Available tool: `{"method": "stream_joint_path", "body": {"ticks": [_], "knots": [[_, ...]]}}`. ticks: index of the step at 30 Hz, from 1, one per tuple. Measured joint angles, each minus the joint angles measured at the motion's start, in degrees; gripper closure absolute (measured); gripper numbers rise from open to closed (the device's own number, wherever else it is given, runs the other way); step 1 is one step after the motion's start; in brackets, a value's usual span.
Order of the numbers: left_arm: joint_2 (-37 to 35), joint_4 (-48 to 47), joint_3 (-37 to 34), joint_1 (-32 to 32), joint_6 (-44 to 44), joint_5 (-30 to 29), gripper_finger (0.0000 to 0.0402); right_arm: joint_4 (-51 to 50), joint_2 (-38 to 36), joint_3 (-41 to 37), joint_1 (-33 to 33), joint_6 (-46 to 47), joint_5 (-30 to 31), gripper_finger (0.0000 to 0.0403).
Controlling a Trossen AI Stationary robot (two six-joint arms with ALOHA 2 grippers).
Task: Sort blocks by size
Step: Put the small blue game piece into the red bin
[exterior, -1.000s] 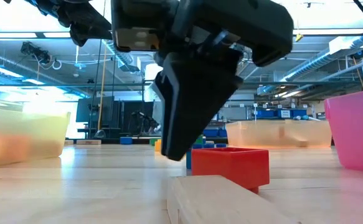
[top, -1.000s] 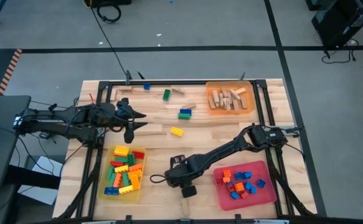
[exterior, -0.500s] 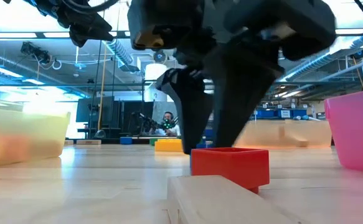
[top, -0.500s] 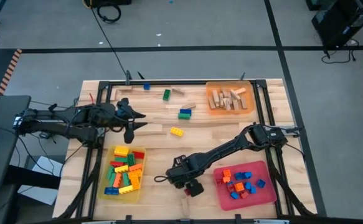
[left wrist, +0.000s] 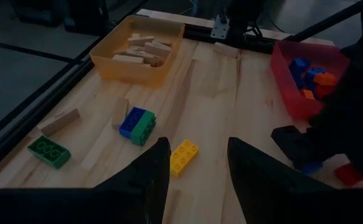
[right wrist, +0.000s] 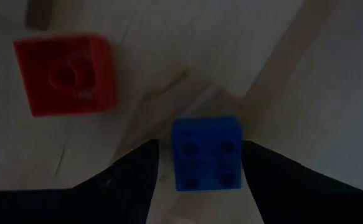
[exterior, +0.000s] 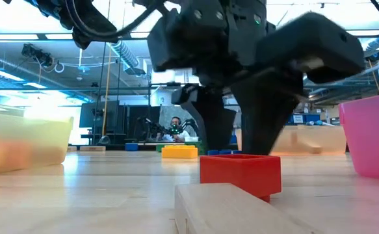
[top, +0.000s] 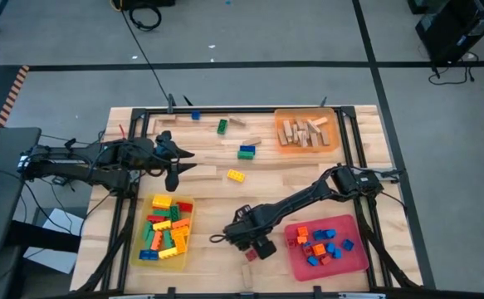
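- Now, over on the left, the left gripper (top: 178, 166) hangs above the bare wooden table (top: 217, 199), jaws parted and nothing between them; it waits, with the flat yellow tray of mixed plastic bricks (top: 139, 247) just beside it on the near side.
- Ahead of it in the left wrist view, a small yellow plastic brick (left wrist: 184, 155) lies on the wood, its long axis running diagonally away from the fingers.
- Moving to the middle, the right gripper (top: 258, 246) is down low near the front edge, next to the flat red tray of small bricks (top: 359, 259).
- Its jaws stand apart, straddling a small blue square plastic brick (right wrist: 206, 152), studs up; I can't tell that the pads touch it yet.
- That blue brick is square, so no real long axis; its sides look about parallel to the fingers.
- Just beside it sits a small red square plastic brick (right wrist: 64, 74), hollow underside up, clear of the jaws.
- Done well, I'd say: keep the blue brick centred, close squarely on flat sides, and don't nudge the red one.
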Motion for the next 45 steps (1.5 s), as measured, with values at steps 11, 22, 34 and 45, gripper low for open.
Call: {"method": "stream_joint_path", "body": {"ticks": [11, 22, 34, 45], "knots": [[0.0, 0.0, 0.0, 0.0, 0.0, 0.0, 0.0234, 3.0, 0.0, -1.5, 0.5, 0.0, 2.1, 0.0234], [0.0, 2.7, 0.0, 0.0, 0.0, 0.0, 0.0234, -5.6, -2.2, -1.6, -1.5, 13.6, 9.2, 0.0249], [0.0, 3.0, 0.0, 0.0, 0.0, 0.0, 0.0234, -16.1, -19.6, -6.5, 0.6, 49.7, 16.7, 0.0249], [0.0, 3.0, 0.0, 0.0, 0.0, 0.0, 0.0234, -17.2, -30.5, -15.0, 12.6, 90.0, 9.6, 0.0249]]}}
